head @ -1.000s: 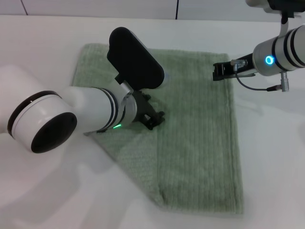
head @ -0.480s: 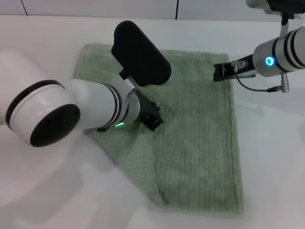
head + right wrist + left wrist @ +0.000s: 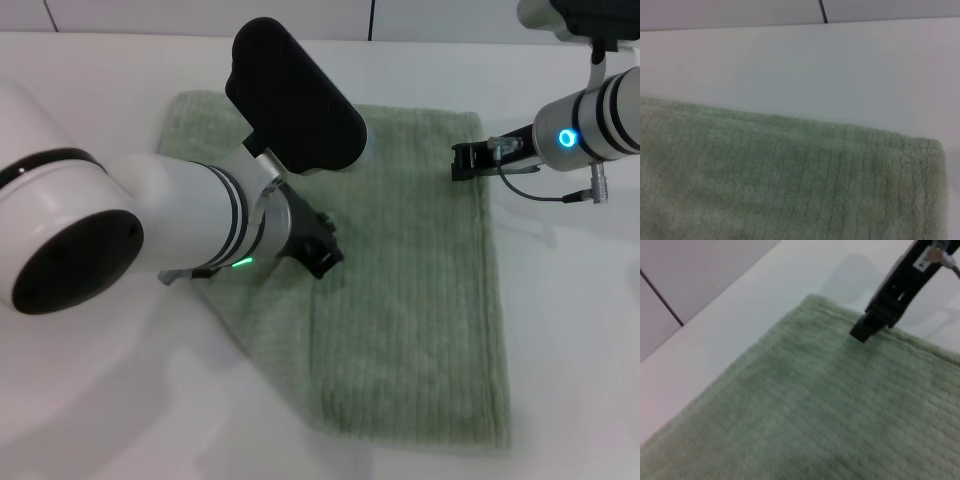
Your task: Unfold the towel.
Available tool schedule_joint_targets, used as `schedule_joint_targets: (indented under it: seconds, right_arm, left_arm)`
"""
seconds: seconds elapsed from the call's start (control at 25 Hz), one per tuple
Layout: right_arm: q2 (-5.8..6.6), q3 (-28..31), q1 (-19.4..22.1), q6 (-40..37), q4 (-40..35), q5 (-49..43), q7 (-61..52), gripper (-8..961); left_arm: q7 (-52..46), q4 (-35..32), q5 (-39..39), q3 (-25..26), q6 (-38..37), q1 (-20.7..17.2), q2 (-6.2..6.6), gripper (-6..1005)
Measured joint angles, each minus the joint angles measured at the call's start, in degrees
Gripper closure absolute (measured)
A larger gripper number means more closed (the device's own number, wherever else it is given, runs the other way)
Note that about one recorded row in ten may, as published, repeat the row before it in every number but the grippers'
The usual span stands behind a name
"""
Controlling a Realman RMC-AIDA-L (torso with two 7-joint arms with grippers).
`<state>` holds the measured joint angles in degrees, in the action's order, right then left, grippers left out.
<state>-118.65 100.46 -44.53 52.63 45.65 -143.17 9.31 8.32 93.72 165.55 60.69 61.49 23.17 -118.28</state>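
The towel (image 3: 420, 300) is lying on the white surface (image 3: 570, 330), with its far right corner near the right gripper (image 3: 462, 160). It is not yet fully open: a flap is folded over on the robot's left, its edge running down the middle of the cloth and a slanted fold line showing along the near left side.

The left gripper (image 3: 322, 250) is raised a little way above the middle of the towel, right at the flap's edge, most likely because that edge is the one to be carried out to the left to open the cloth. The bulky left arm is covering much of the folded part, and the fingers are pinching cloth.

The right gripper is resting at the far right corner, seemingly to pin or hold that corner so the towel does not slide while the flap is being drawn across. In the left wrist view its dark tip (image 3: 875, 322) is appearing just at the hem, touching or very nearly so. Whether its fingers are pressed together on the cloth or merely pressing down on it cannot be told.

The right wrist view is showing only that corner (image 3: 927, 150) lying flat against the surface.
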Motion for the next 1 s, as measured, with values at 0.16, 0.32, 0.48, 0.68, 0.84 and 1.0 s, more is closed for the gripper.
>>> schedule_joint_targets:
  seconds: [0.16,0.32,0.48,0.68,0.84,1.0]
  right_arm:
    - [0.00,0.00,-0.02,-0.28,-0.18,0.00,0.01,954]
    - [0.00,0.00,-0.03,-0.42,-0.47,0.00,0.01,954]
    - [0.00,0.00,-0.03,-0.43,-0.63,-0.01,0.01,954]
    - [0.00,0.00,-0.03,-0.42,-0.73,-0.08,0.01,954]
    - [0.00,0.00,-0.03,-0.44,-0.75,-0.19,0.01,954]
    - [0.00,0.00,-0.03,-0.52,-0.97,-0.29,0.01,954]
  left_arm:
    - [-0.50,3.20,0.04,1.54,4.18,-0.28,-0.03,951]
    - [-0.89,5.45,0.04,3.63,6.44,-1.19,-0.09,951]
    - [-1.38,6.07,0.04,4.32,7.91,-1.29,-0.06,951]
    - [-1.90,6.47,0.04,4.81,11.21,-1.25,-0.04,951]
    - [-2.25,7.21,0.04,4.92,12.96,-1.33,-0.02,951]
    - [-2.87,7.74,0.04,5.25,14.61,-1.43,0.03,950]
